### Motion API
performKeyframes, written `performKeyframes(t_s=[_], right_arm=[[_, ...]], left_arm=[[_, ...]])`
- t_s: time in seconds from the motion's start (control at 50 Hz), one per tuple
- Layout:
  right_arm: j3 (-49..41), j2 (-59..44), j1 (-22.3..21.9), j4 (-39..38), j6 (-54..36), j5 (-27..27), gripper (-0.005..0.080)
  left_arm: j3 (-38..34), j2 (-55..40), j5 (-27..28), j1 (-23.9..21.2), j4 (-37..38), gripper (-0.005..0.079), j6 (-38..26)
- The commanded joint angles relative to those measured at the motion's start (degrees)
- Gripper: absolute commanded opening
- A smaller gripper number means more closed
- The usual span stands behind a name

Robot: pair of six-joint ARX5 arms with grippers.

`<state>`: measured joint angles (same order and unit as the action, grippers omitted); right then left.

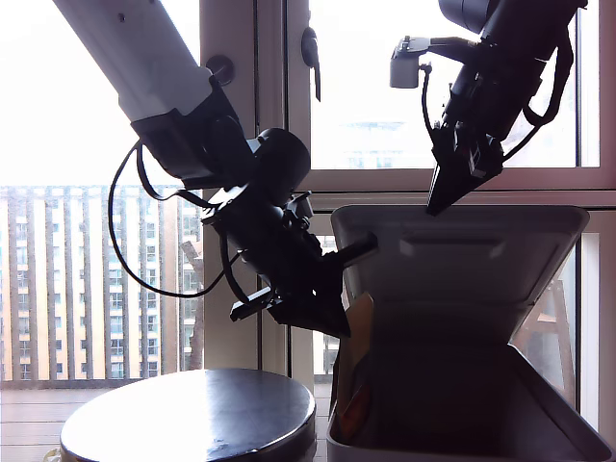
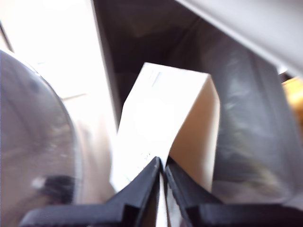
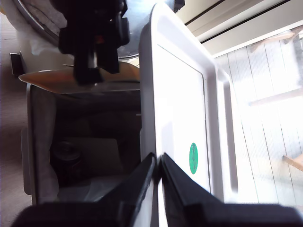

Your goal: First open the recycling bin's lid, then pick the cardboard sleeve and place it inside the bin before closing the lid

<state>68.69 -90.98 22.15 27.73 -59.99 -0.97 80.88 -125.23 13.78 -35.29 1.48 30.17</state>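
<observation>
Lid (image 1: 462,274) up, edge pinched by our second claw (image 3: 158,161). Our first claw (image 2: 162,165) pinches the sleeve (image 2: 161,132) at the bin's (image 1: 568,414) mouth, over the rim on the exterior view's left. Left, we judge: release, close lid.

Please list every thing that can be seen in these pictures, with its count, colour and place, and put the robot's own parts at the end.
recycling bin: one, grey with a dark inside, at the exterior view's lower right, open.
lid: one, grey with a small round green mark, raised above the bin, its edge between the tips of my second pincer.
cardboard sleeve: one, white panel with a tan side, held over the bin's opening.
round table: one, dark and glossy, at the exterior view's lower left, beside the bin.
windows: bright, behind everything, with buildings outside.
my first pincer: one, black, shut on the sleeve.
my second pincer: one, black, shut on the lid's edge.
</observation>
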Motion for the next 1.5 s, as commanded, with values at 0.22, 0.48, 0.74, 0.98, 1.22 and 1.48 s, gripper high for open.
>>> performKeyframes(t_s=[0.22, 0.48, 0.74, 0.98, 1.22, 1.48], right_arm=[[1.6, 0.5, -0.6, -1.2, 0.2, 0.5, -0.0013], [1.6, 0.5, -0.6, -1.2, 0.2, 0.5, -0.0013], [1.6, 0.5, -0.6, -1.2, 0.2, 0.5, -0.0013], [1.6, 0.5, -0.6, -1.2, 0.2, 0.5, -0.0013], [1.6, 0.5, -0.6, -1.2, 0.2, 0.5, -0.0013], [1.6, 0.5, -0.6, -1.2, 0.2, 0.5, -0.0013]], left_arm=[[-0.3, -1.1, 8.6, 0.0, -5.4, -0.0022, 8.9], [-0.3, -1.1, 3.3, -0.9, -3.7, 0.0, 8.8], [-0.3, -1.1, 2.9, -1.2, -2.8, 0.0399, 8.8], [-0.3, -1.1, 4.0, -1.0, -0.6, 0.0394, 7.3], [-0.3, -1.1, 8.9, 0.5, 7.3, 0.0114, -3.6], [-0.3, 0.0, 5.7, 3.9, 24.1, -0.0021, -25.3]])
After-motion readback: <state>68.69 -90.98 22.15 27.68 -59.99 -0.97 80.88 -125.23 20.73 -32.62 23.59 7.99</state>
